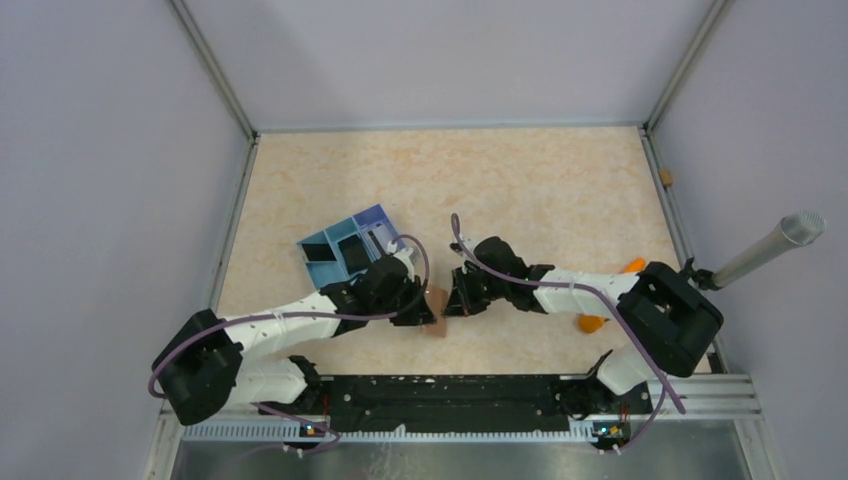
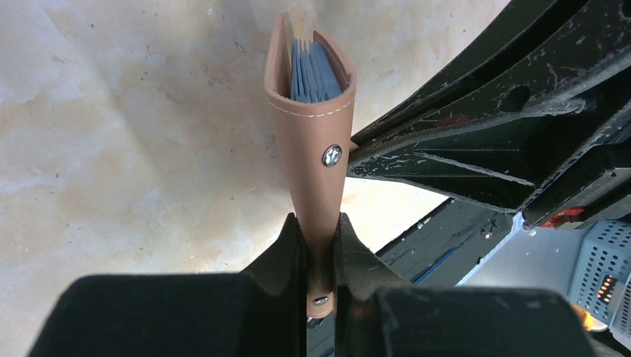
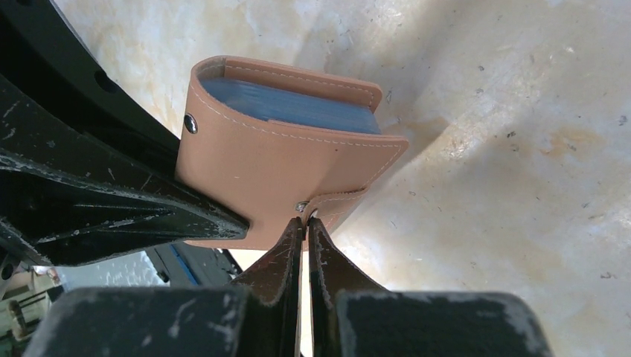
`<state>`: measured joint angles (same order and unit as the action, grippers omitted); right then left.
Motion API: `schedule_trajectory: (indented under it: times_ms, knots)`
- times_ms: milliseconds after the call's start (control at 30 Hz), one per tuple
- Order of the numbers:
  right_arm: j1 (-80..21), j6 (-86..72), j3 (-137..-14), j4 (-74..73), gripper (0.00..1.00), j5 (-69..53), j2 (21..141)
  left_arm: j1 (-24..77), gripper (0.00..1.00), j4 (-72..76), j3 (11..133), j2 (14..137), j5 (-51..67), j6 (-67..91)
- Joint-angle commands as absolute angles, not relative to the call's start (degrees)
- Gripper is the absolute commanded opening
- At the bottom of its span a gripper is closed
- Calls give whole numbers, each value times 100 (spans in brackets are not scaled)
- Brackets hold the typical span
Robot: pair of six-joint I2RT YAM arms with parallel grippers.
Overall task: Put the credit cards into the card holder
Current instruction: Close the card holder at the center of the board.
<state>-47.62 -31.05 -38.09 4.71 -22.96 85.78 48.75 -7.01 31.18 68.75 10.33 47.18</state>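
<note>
The card holder (image 2: pixel 311 156) is held between both arms, over the table (image 1: pixel 520 180) near its front edge. One end is pinched by the left gripper (image 2: pixel 320 227), and the snap tab is pinched by the right gripper (image 3: pixel 305 223). Light blue credit cards (image 3: pixel 290 105) are seen tucked inside.

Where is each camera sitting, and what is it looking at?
Top external: above and behind, looking down at the table; left arm and right arm show.
Left wrist: on the left arm, facing the card holder; left gripper pinches it.
Right wrist: on the right arm, facing it too; right gripper pinches its tab.
Both wrist views share the blue credit cards inside.
</note>
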Motion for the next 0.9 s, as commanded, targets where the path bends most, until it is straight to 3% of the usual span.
schedule_trajectory:
  times_ms: [0,867]
  knots:
    - [-4947,-3022,-4218,954,0,-2547,8719,4949,0,272,3331,6977,1529,4779]
    - [-5101,-2841,-4843,1319,0,-3318,9621,4950,0,1013,3038,7262,2214,4495]
